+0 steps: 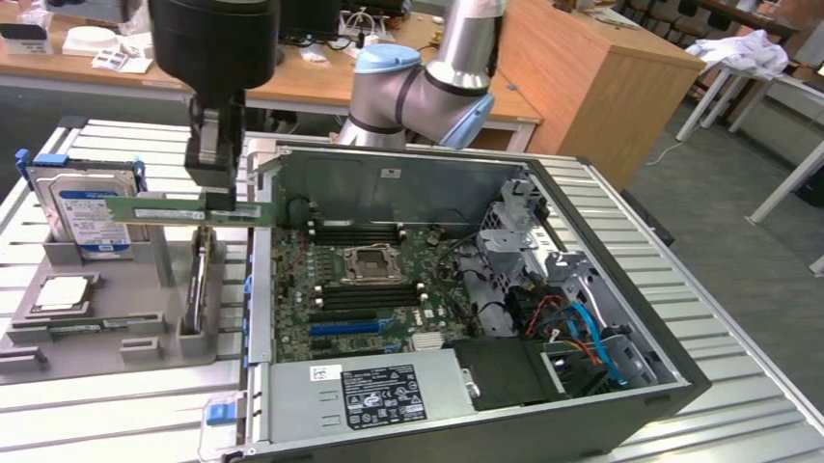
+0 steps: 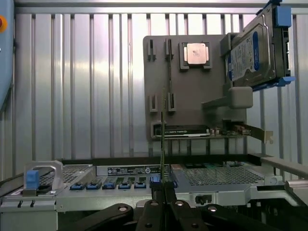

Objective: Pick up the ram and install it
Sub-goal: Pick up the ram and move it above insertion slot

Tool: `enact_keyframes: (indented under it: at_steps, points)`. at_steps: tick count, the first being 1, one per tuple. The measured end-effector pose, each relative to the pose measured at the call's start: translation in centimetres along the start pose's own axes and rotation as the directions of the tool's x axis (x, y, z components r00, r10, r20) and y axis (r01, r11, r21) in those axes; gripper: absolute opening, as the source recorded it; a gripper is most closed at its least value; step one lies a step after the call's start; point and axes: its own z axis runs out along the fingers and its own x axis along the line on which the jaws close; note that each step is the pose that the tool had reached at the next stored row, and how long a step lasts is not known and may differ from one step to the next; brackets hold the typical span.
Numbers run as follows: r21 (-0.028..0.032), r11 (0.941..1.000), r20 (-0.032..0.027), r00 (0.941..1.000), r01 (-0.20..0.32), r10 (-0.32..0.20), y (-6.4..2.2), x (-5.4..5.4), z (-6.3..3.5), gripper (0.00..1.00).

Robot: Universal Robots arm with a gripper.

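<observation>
Above the grey holder [image 1: 135, 289], I see my gripper [image 1: 220, 200] clamped on one ram [image 1: 154, 209], a long, thin green stick; one hard drive [image 1: 91, 207] and one processor [image 1: 62, 294] sit below.

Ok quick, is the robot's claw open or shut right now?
Gripper: shut, holding the ram in the air.

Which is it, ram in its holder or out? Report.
Out: the ram hangs level, pinched in the fingers, clear above the gray holder.
</observation>
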Motion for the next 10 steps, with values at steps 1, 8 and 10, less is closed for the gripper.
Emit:
enact_keyframes:
  at_steps: [1,8,10]
  points:
    - [0.0,1.0,0.0,1.0,0.0,0.0,-0.22,0.0,-0.01,0.12]
    - [-0.0001,1.0,-0.0001,1.0,0.0,0.0,-1.73,-0.1,-0.07,0.12]
    - [-0.0001,1.0,-0.0001,1.0,0.0,0.0,-2.13,-0.1,-0.09,0.12]
